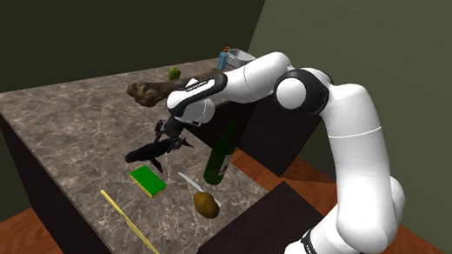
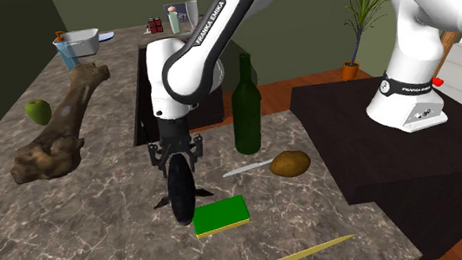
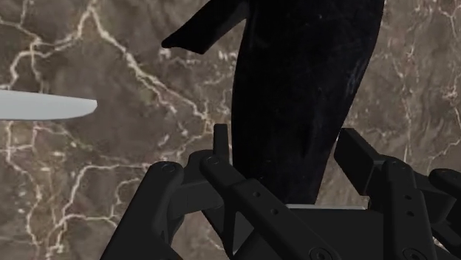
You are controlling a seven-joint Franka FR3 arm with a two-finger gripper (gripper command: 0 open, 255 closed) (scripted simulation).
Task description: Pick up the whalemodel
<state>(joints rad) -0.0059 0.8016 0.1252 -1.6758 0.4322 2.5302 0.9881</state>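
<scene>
Whale model (image 2: 182, 199) black, clasped by hand (image 2: 177, 166) | arm (image 2: 211, 31) lettering: FRANKA EMIKA

The white arm rises from the stand (image 1: 248, 238) at lower right and reaches up and left over the dark marbled worktop (image 1: 67, 121). The tool (image 1: 168, 139) points downward and clasps the raised tail end of the black whale model (image 1: 148, 151), whose body slants down and left toward the worktop. A green block (image 1: 147, 180) lies just in front of the whale model. A dark green bottle (image 1: 221, 154) stands upright to the right of the tool. A white knife (image 1: 193, 182) and a brown potato (image 1: 206, 203) lie near the bottle's base. A long yellow stick (image 1: 132, 225) lies near the front edge. A large bone (image 1: 163, 90) and a green apple (image 1: 174, 74) lie farther back
</scene>
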